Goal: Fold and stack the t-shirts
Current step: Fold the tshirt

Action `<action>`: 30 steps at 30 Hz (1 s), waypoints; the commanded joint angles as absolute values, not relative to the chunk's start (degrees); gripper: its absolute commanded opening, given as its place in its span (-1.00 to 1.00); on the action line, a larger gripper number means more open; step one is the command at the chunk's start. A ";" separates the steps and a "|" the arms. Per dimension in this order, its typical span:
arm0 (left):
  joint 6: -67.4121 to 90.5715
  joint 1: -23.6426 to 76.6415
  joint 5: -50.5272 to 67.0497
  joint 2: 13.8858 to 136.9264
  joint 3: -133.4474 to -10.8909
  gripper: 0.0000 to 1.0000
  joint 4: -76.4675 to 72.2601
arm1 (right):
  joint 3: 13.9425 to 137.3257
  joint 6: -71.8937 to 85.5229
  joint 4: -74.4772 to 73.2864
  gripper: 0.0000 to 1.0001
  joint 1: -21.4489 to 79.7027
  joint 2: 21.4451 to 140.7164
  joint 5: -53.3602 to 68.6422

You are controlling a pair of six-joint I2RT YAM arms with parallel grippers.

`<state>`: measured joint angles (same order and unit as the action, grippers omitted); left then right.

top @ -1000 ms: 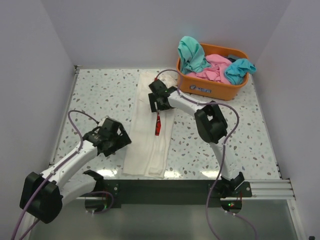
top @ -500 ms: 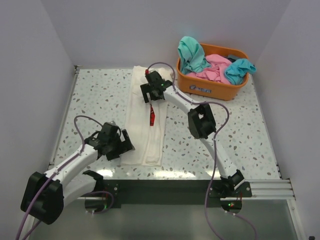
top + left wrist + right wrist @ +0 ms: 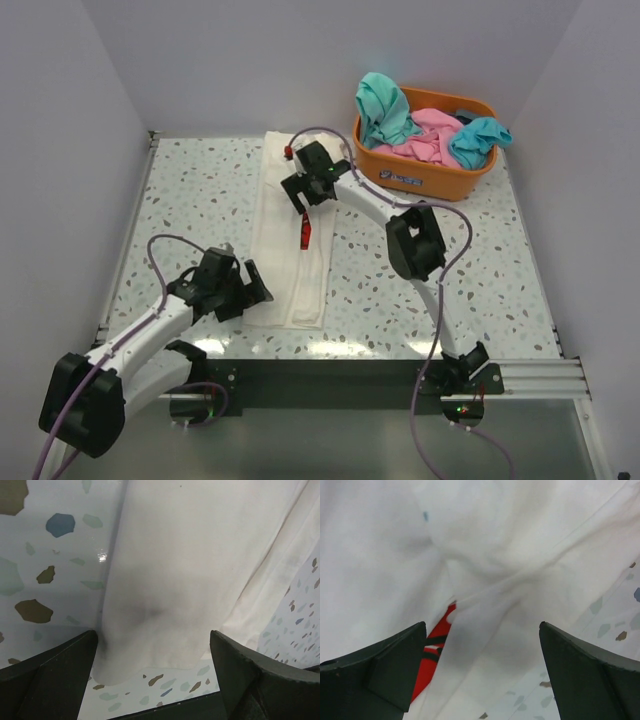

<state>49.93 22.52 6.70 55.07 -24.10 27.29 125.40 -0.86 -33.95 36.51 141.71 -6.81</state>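
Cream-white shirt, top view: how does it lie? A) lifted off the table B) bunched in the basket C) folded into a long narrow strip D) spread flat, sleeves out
C: the cream-white shirt lies on the table as one long narrow strip, outside the orange basket.

The cream-white t-shirt (image 3: 285,255) lies flat, folded lengthwise into a long narrow strip running from upper centre to lower centre of the top view (a sliver of its red print (image 3: 305,234) shows mid-strip). The teal t-shirts (image 3: 380,105) and a pink t-shirt (image 3: 428,135) sit crumpled together at upper right.
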 commanded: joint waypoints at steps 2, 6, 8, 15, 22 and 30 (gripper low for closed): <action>48.43 22.32 2.11 54.23 -27.06 1.00 35.33 | 117.35 2.63 -30.59 0.97 39.81 124.21 -1.68; 48.16 22.32 -2.26 51.95 -29.88 1.00 38.84 | 108.12 5.88 -26.81 0.97 41.57 115.24 -0.09; 48.43 22.32 -2.73 52.03 -29.53 1.00 39.20 | 100.60 10.95 -26.98 0.97 42.01 109.71 -0.09; 49.92 22.24 1.91 58.01 -25.59 0.96 34.11 | 67.70 31.71 -24.07 0.94 52.09 90.19 -5.62; 51.32 22.32 3.61 53.09 -21.36 0.39 32.96 | 51.70 45.68 -22.51 0.48 60.82 84.73 -6.77; 51.42 22.32 5.54 55.55 -17.75 -0.42 30.59 | 47.11 50.97 -15.56 0.04 64.34 85.34 -6.15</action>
<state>51.70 22.46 4.69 54.11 -21.02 28.97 47.42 46.19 -21.32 63.40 86.74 -5.04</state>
